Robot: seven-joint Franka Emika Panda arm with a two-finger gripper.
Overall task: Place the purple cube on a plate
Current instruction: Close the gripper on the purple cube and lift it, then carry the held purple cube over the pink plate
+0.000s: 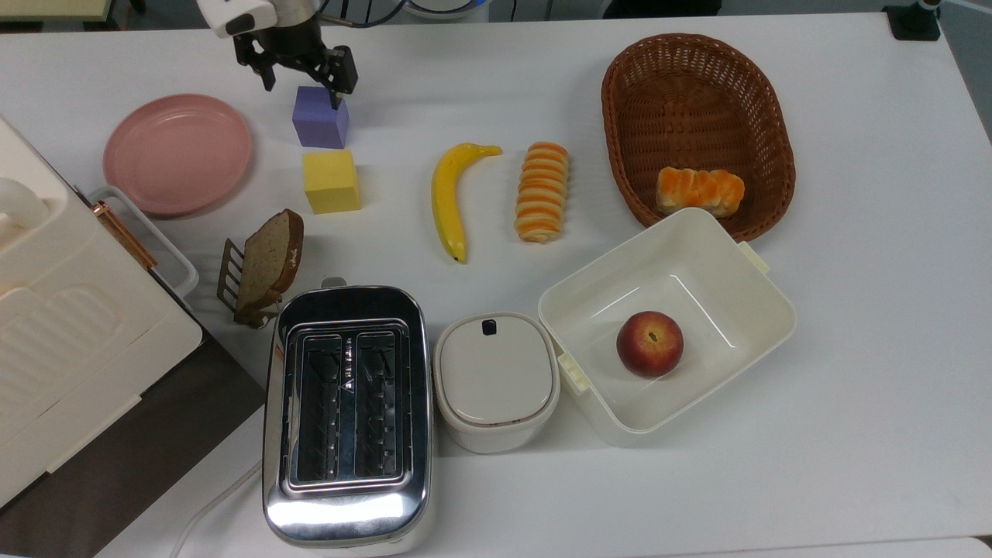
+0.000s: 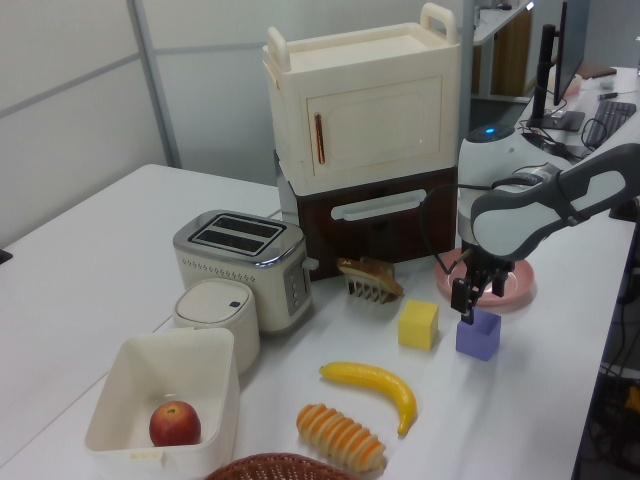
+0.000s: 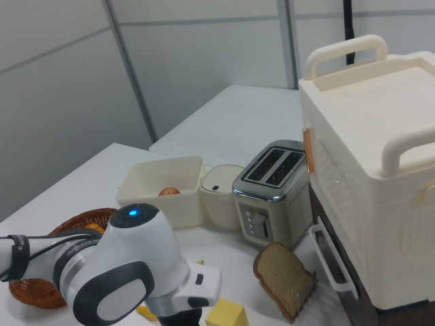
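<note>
White tabletop (image 1: pixel 852 434) crowded with kitchen props, pale partition panels behind. Purple cube (image 1: pixel 320 118) resting on the table directly under the gripper (image 1: pixel 304 80), fingers spread wide and holding nothing, one fingertip (image 1: pixel 339 94) over the cube's far corner, the other hanging beside the cube toward the top view's left; contact not clear. In the left view, gripper (image 2: pixel 468 301) poised at the cube's (image 2: pixel 478 335) top edge. Pink plate (image 1: pixel 177 153) bare, a little apart from the gripper toward the top view's left. Yellow cube (image 1: pixel 331 180) just past the purple one, below the gripper in the top view. Farther off toward the top view's right, banana (image 1: pixel 450 198), striped bread roll (image 1: pixel 542 191), wicker basket (image 1: pixel 697 93). Toaster (image 1: pixel 346 415) well apart, toward the top view's lower edge.
</note>
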